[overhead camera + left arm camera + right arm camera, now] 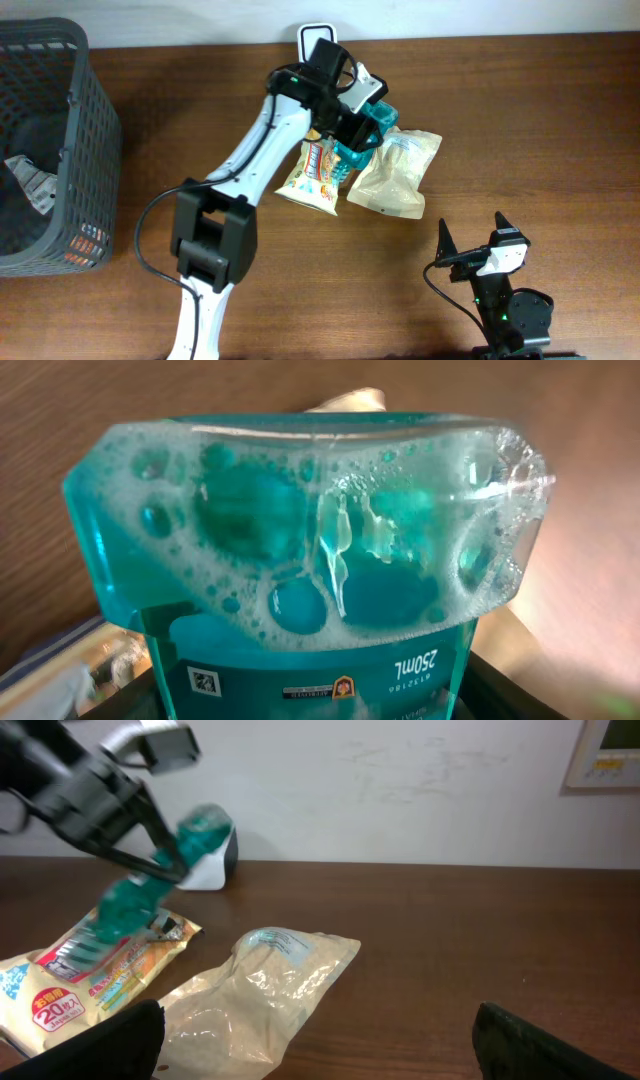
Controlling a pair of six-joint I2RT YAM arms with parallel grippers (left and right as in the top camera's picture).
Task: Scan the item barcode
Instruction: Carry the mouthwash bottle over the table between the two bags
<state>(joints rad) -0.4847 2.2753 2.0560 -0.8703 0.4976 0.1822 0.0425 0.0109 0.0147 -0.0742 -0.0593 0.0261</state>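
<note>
Count of things on the table: 1 teal bottle (pixel 379 120), 2 packets, 1 white device (pixel 369 90) (prob. the scanner, not certain), 1 dark mesh basket (pixel 95 150), plus 2 arms. The bottle is pinched between the fingers of the left gripper (pixel 358 128) at far centre. It is held tilted and off the wood, just beside the white device and over the far end of the snack bag (pixel 316 178). From the left wrist cam the liquid is seen to be teal w/ foam and bubbles against the clear wall. A label w/ "250ML" is read upside down, and the small logos next to it are too fine to be made out.

The snack bag is laid flat, centre of the table, yellow-white w/ a red "20" at its near-right corner. The characters after it can't be read. Close to it on the right, a beige pouch (pixel 398 172) w/ a pale printed patch is seen, its text not legible.

The right gripper (pixel 471 226) is kept at the near right, well apart from the packets. Its fingers are spread wide and nothing is held.

The basket is set at the far left edge. Sth grey-white is seen inside, not identifiable.
</note>
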